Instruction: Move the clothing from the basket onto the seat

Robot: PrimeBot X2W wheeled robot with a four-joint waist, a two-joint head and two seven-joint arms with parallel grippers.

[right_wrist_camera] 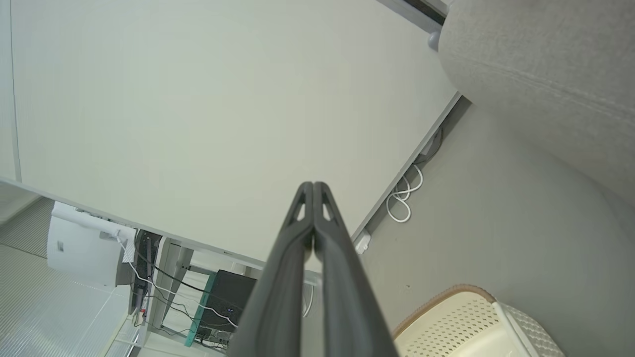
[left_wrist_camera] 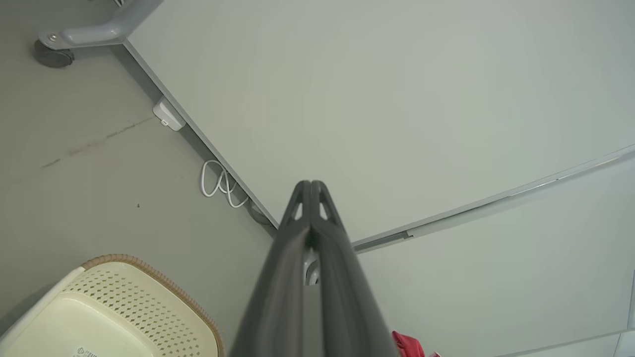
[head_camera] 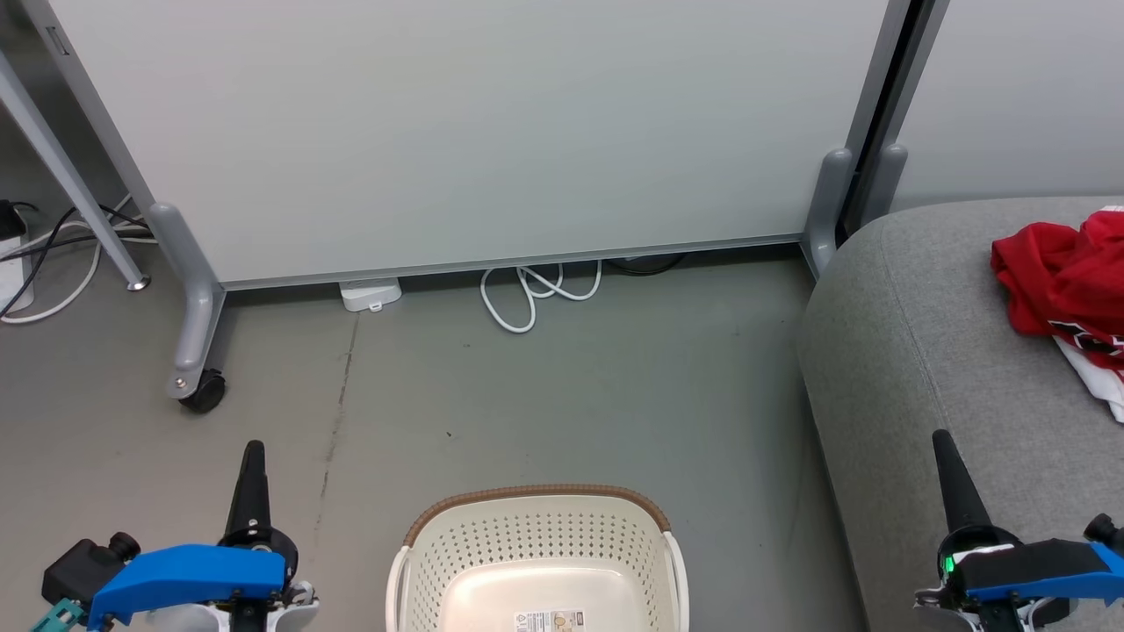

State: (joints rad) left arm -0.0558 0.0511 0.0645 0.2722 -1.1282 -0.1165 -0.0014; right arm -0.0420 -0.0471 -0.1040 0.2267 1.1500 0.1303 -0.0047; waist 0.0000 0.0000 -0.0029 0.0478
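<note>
The cream perforated basket (head_camera: pixel 536 562) with a brown rim stands on the floor at the bottom middle; what shows of its inside holds no cloth, just a label. It also appears as the basket (left_wrist_camera: pixel 109 312) and the basket (right_wrist_camera: pixel 471 322) in the wrist views. Red clothing (head_camera: pixel 1062 281) with white trim lies bunched on the grey seat (head_camera: pixel 931 351) at the right; a scrap of clothing (left_wrist_camera: pixel 408 344) shows in the left wrist view. My left gripper (head_camera: pixel 253 449) is shut and empty left of the basket. My right gripper (head_camera: pixel 941 436) is shut and empty over the seat's front part.
A pale wheeled partition panel (head_camera: pixel 474 132) stands behind the basket, with a castor foot (head_camera: pixel 200 391) at the left. A white cable loop (head_camera: pixel 531 294) and a small white box (head_camera: pixel 371 294) lie at its base. More cables (head_camera: pixel 53 254) trail at the far left.
</note>
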